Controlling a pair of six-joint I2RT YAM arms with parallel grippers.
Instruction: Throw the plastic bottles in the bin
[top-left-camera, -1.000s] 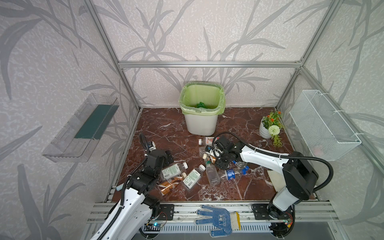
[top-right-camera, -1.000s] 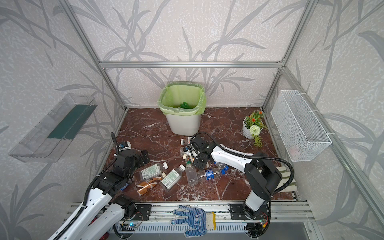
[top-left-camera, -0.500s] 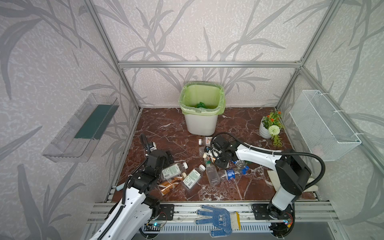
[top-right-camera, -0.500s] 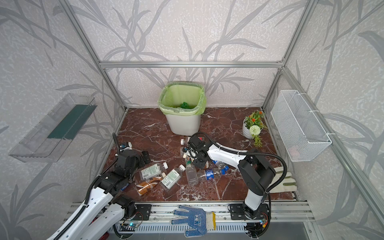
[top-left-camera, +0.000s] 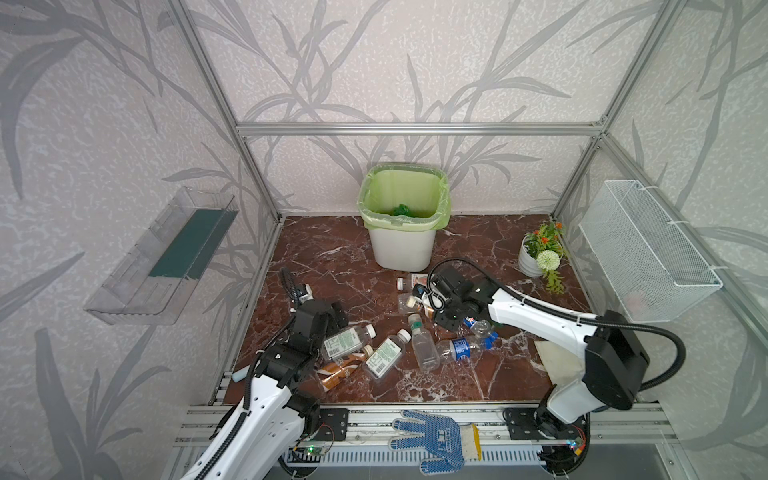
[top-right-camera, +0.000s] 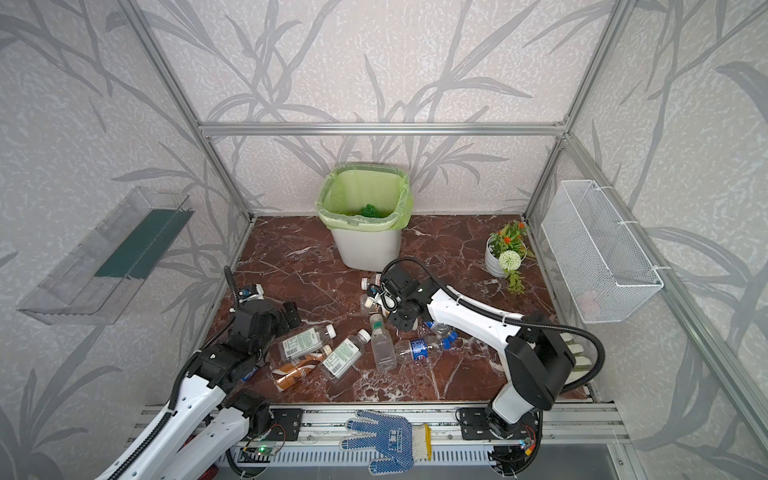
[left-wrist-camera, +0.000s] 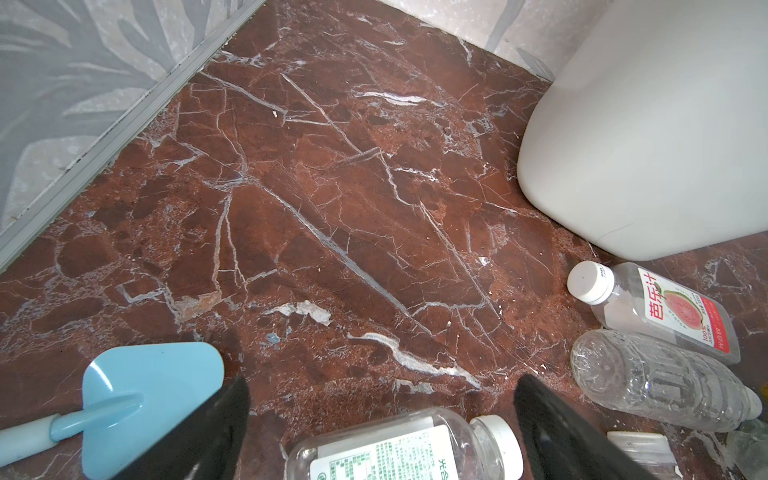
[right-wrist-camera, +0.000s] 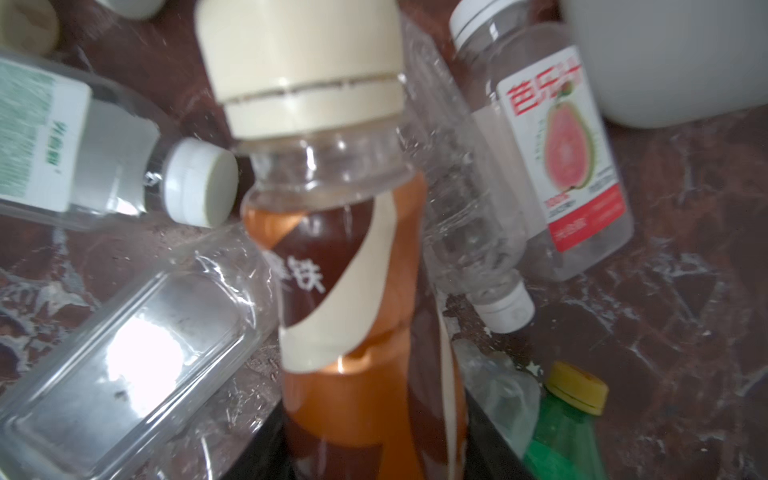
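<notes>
Broadly, the marble desk (top-left-camera: 332, 257) carries everything. The bin (top-left-camera: 401, 249) stands at its back, mouth up, with its bag (top-left-camera: 442, 208) folded over the rim, presumably so that bottles can be dropped in from above. Something green (top-left-camera: 401, 209) lies inside, too small to name. The bottles (top-left-camera: 424, 349) lie on their sides in a loose scatter in front of the bin, between the left arm (top-left-camera: 266, 395) and the right arm (top-left-camera: 540, 320), so each arm seems to have some within reach.

The right arm reaches to the group nearest the bin. There the right gripper (right-wrist-camera: 374, 453) is closed on the brown bottle (right-wrist-camera: 345, 270). The jaws press its lower body from both sides, and the cream cap points away from the wrist. A hold on the body and not the neck likely keeps it from swinging. Whether it is clear of the desk cannot be told. A guava bottle (right-wrist-camera: 561, 158) and a green bottle (right-wrist-camera: 565, 428) lie just beside it.

The left gripper (left-wrist-camera: 382, 390) stands fully open and holds nothing. Its jaws hang well above a labelled bottle (left-wrist-camera: 399, 451), apart from it as far as shows, too high for closing on it.
</notes>
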